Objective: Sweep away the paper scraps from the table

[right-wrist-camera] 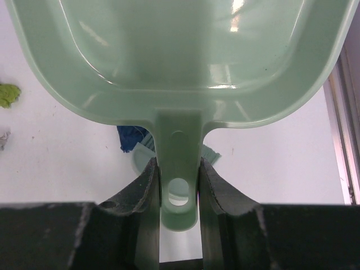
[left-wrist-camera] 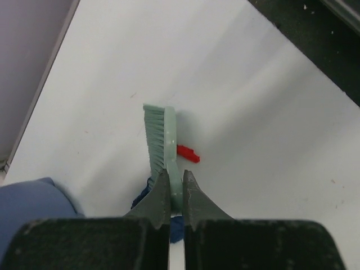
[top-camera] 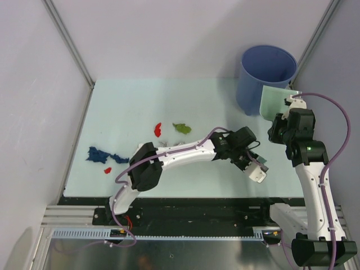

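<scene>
Pale mint table [top-camera: 169,107] between lilac-grey walls [top-camera: 185,34], paper scraps [top-camera: 101,153] mostly left.

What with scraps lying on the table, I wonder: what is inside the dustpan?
Nothing shows inside the dustpan: the right wrist view shows only bare glossy plastic. Its front edge lies out of frame, so that strip is unseen. The right gripper holds its handle.

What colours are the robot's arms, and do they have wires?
The left arm and right arm have white tube sections linked by chunky black joints. A thin purple cable loops along each. A tiny green light glows on the right one. The fingers are dark grey and taper to narrow tips.
</scene>
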`<state>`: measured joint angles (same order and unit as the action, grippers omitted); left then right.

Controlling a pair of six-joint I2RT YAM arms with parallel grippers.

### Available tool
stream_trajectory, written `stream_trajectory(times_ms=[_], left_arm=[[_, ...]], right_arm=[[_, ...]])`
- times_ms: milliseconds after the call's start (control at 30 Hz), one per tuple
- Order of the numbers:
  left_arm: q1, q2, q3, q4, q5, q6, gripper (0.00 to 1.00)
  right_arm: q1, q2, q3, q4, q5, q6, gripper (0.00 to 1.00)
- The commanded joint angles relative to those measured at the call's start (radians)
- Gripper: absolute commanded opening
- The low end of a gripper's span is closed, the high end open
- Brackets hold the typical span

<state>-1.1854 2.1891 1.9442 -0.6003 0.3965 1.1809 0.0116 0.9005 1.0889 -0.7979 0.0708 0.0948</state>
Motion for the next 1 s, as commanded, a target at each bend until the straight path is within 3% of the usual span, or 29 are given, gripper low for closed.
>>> stream_trajectory(times_ms=[0,267,433,633,733,767,867,967], left_arm=[[0.081,-0.11,-0.123,-0.027,0.013,-0.061,0.0],[0.178,-0.336,-0.417,-0.125,0.013,-0.11,0.0],[0.216,-0.402,-0.444,-0.139,0.027,-0.181,0.0],[0.237,-0.359,-0.168,-0.133,0.059,-0.418,0.0],[0.234,-0.268,0.118,-0.115,0.154,-0.669,0.0],[0.231,-0.237,0.172,-0.112,0.166,-0.804,0.0],[0.216,-0.138,0.298,-0.102,0.209,-0.961,0.0],[0.182,-0.095,0.297,-0.098,0.231,-0.952,0.0]], right_arm=[[0.002,-0.023,0.037,0.006,-0.023,-0.009,0.0],[0.008,-0.015,0.037,0.006,-0.031,-0.009,0.0],[0.01,-0.005,0.037,0.006,-0.051,-0.001,0.0],[0.01,-0.005,0.037,-0.003,-0.051,0.0,0.0],[0.011,-0.003,0.037,0.0,-0.045,0.0,0.0],[0.011,-0.005,0.037,0.002,-0.04,-0.001,0.0],[0.011,-0.011,0.037,-0.003,-0.025,-0.003,0.0],[0.008,-0.021,0.039,0.0,-0.006,-0.006,0.0]])
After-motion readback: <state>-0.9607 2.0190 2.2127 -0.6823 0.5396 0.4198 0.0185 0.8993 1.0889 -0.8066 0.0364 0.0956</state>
